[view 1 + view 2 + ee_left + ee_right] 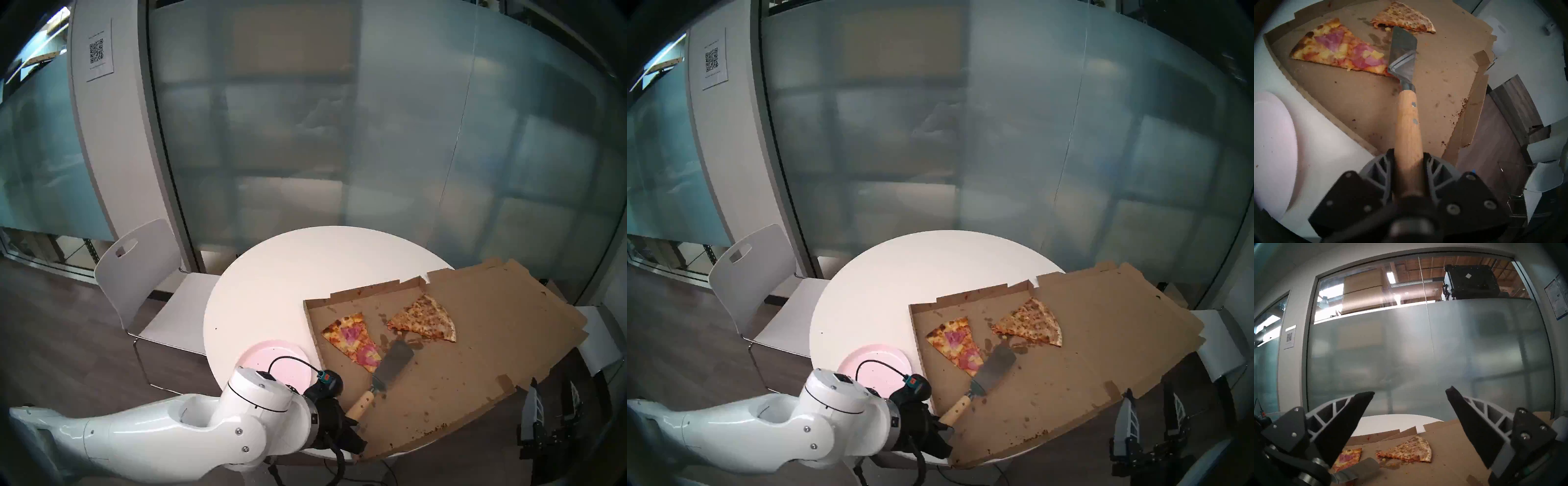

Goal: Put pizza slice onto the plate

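Gripped tight in our left gripper (1407,171), the wooden-handled pizza server (1403,49) rests its metal blade on the open pizza box (441,366), just beside the tip of the ham-and-pineapple pizza slice (353,337) but not yet under it. We judge the job barely begun: the slice lies flat in the box, and the pink plate (271,353) waits bare on the white table (305,264) beside the box, while our right gripper (1410,392) hangs spread wide and empty
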